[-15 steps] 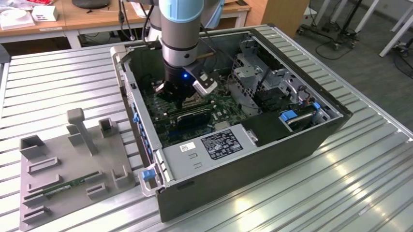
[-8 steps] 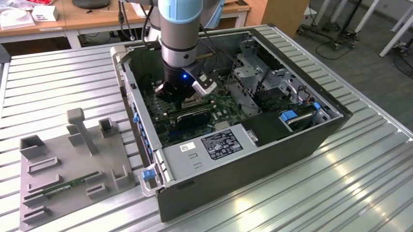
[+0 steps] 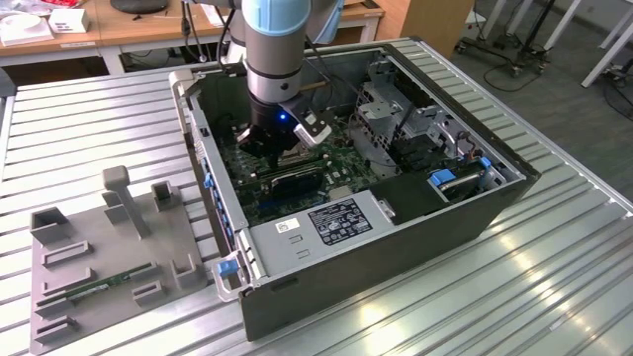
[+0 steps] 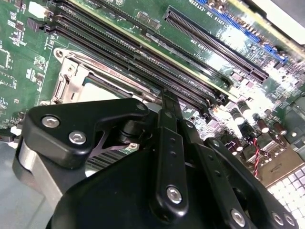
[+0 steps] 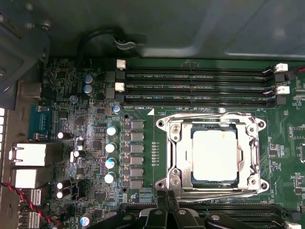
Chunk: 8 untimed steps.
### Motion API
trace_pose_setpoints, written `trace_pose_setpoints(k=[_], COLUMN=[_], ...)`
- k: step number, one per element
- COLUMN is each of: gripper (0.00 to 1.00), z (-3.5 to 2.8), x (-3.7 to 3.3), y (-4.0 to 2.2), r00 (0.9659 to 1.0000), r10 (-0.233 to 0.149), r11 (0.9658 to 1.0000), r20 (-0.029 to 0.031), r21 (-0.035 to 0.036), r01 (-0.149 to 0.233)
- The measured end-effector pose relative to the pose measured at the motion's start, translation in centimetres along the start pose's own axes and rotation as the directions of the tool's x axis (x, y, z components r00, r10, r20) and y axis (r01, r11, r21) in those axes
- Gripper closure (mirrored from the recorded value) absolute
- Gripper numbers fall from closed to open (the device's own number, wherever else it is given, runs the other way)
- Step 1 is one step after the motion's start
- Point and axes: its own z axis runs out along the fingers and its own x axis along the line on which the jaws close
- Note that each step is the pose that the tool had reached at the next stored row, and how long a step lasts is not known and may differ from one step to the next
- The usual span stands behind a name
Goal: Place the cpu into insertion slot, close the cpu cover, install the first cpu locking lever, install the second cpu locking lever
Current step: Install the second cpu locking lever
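Observation:
In the first wrist view the cpu [image 5: 214, 155] lies flat in the insertion slot [image 5: 196, 181], its silvery-tan top showing. The cpu cover [image 5: 174, 151] is down around it, framing the chip. One thin wire locking lever [image 5: 209, 116] runs along the socket side nearest the memory slots, another [image 5: 224, 192] along the opposite side. My gripper [image 5: 167, 195] is shut, its tips together just beside that second lever at the socket's edge, with nothing seen between them. In the second wrist view the gripper [image 4: 167, 98] points at the socket frame [image 4: 71, 76]. In the exterior view the gripper [image 3: 274, 153] is low inside the case.
The green motherboard [image 5: 95, 162] sits in an open computer case [image 3: 416, 222] on a slatted metal table [image 3: 89, 119]. Long black memory slots [image 5: 195, 87] and upright capacitors [image 5: 110, 147] flank the socket. A grey fixture tray [image 3: 109, 252] lies at the exterior view's left.

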Motion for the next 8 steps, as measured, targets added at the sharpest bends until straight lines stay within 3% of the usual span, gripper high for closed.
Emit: trace_pose_setpoints(k=[8], gripper=[0.89], z=[0.03], x=[0.0], y=[0.3], r00=[1.0], r10=[0.0], r11=[1.0], r20=[0.0], r21=[-0.0001], r01=[0.0])
